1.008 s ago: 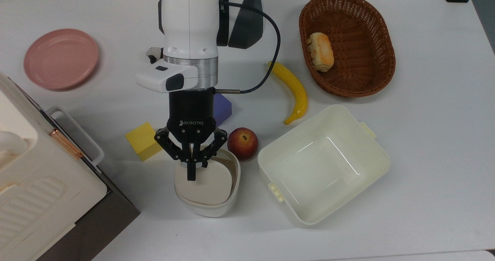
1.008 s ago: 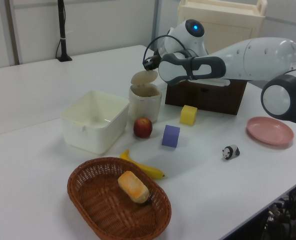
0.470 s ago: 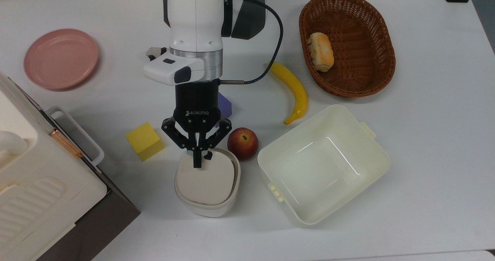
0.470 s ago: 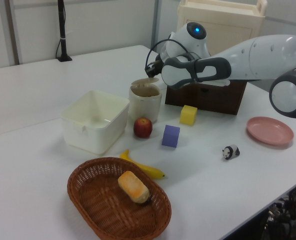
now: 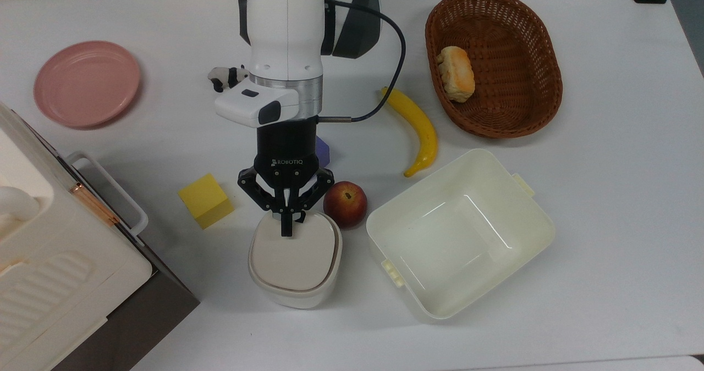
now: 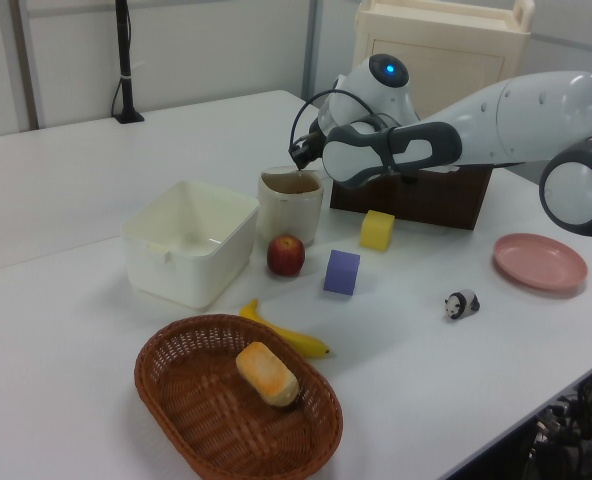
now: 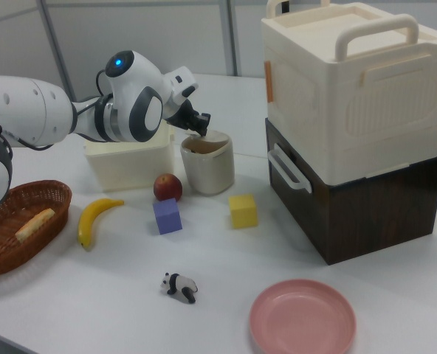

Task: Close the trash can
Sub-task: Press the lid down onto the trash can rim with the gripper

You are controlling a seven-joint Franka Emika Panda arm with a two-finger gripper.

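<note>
Your gripper sits over the trash can, fingers pinched together with nothing between them, tips on the beige lid near its edge on the arm's side. The lid is still tilted up from the rim (only partly closed, as the side views show it). The can stands on the white table, with the apple just beside it, the yellow block near, and the lidless cream tub to the top view's right.
</note>
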